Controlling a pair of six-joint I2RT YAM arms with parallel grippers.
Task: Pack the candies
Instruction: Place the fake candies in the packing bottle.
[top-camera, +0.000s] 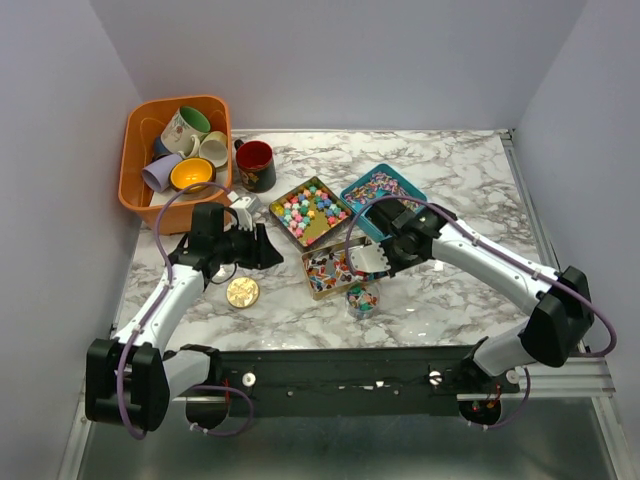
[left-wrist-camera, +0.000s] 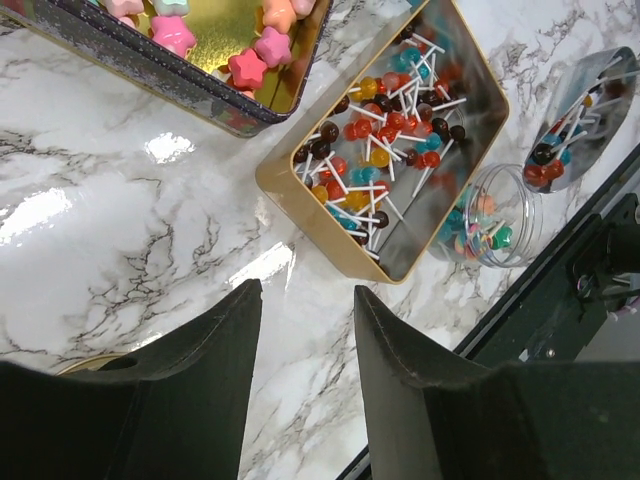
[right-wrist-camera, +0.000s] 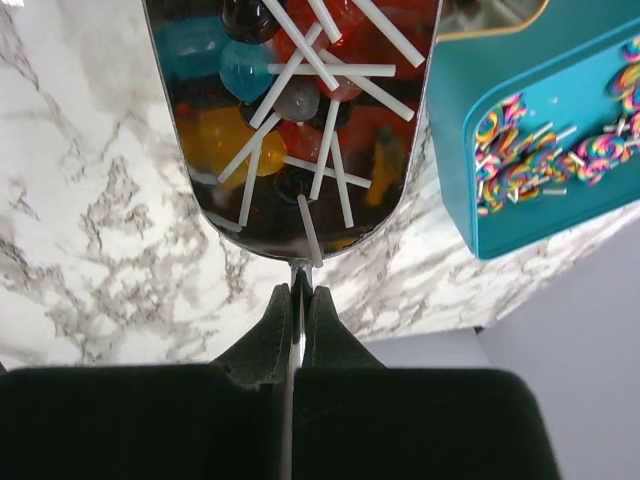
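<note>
My right gripper (right-wrist-camera: 301, 295) is shut on the thin handle of a metal scoop (right-wrist-camera: 250, 232). The scoop is full of small candies on white sticks (right-wrist-camera: 300, 100) in red, blue and yellow. In the top view the scoop (top-camera: 362, 260) hangs over the gold tin (top-camera: 322, 293) of the same candies, just above a small clear jar (top-camera: 362, 300) partly filled with candies. My left gripper (left-wrist-camera: 305, 290) is open over bare marble with nothing between its fingers, left of the gold tin (left-wrist-camera: 300, 195) and the jar (left-wrist-camera: 520, 215).
A tin of star-shaped candies (top-camera: 290, 190) and a teal tin of swirl lollipops (top-camera: 362, 176) lie behind the gold tin. A flat gold lid (top-camera: 242, 292) lies by my left arm. A red mug (top-camera: 256, 165) and an orange basket (top-camera: 130, 170) of mugs stand at the back left.
</note>
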